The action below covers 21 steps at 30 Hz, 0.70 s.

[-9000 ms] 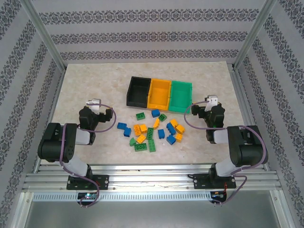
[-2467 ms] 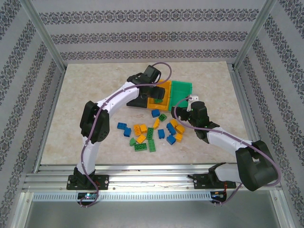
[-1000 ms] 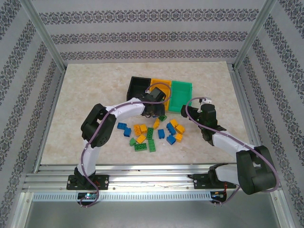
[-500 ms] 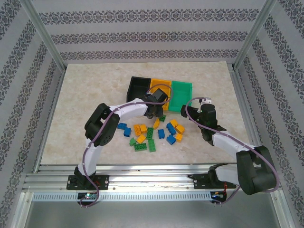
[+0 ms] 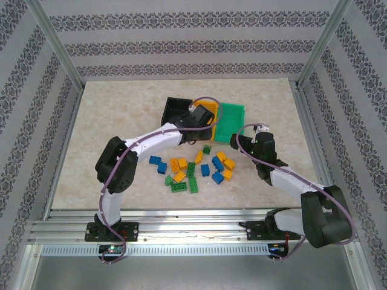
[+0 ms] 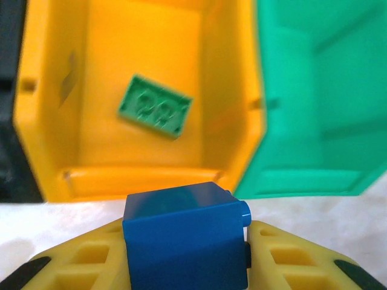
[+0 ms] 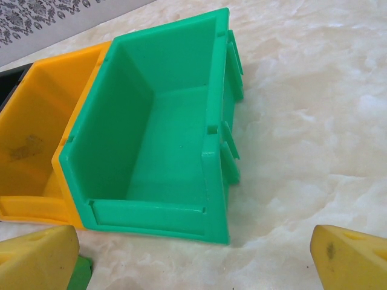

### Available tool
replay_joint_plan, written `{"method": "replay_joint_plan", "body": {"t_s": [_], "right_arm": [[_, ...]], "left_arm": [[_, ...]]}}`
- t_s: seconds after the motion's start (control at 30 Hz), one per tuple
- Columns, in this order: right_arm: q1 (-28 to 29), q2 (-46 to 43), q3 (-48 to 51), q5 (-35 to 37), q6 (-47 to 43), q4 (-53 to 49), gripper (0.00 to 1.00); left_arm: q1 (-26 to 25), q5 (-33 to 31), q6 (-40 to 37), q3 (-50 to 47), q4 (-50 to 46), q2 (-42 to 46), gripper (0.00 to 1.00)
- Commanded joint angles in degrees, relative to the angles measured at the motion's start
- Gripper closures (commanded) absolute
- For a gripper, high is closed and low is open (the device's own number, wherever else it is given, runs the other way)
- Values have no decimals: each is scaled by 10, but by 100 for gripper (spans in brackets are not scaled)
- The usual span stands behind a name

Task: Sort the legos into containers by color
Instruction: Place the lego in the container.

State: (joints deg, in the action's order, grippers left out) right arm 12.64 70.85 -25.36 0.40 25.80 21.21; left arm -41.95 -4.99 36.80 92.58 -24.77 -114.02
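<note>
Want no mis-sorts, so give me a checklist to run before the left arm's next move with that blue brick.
1. Grip on blue brick by left tool: ok, held squarely.
2. Aim at blue's likely home, the black bin: not ok, the left tool faces the yellow-orange bin.
3. Only matching colour in yellow-orange bin: not ok, a green brick lies inside.
4. Wrong colours in green bin: ok, none seen.
5. Clearance of right tool from left tool: ok, it is open, by the green bin's front.
6. Contents of black bin: cannot tell.

Bright, even light w/ soft shadows; blue lego (image 6: pixel 184 238) fairly sharp.
</note>
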Motion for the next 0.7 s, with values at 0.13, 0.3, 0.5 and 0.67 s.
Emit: {"method": "replay_joint_plan", "body": {"t_s": [0.13,0.3,0.5,0.67], "right_arm": [[-4,-50,27,32,18,16,2],[-19,-83,44,41,23,14,2],[-21,-76,41,36,27,13,2],[-20,-78,43,36,28,13,2]], "left_arm": [[-14,21,-52,206,-37,-105,64],[-23,31,-80,356,-102,-189,56],[-23,34,-95,402,-172,-215,31],[-26,29,-105,240,-95,-121,31]]}}
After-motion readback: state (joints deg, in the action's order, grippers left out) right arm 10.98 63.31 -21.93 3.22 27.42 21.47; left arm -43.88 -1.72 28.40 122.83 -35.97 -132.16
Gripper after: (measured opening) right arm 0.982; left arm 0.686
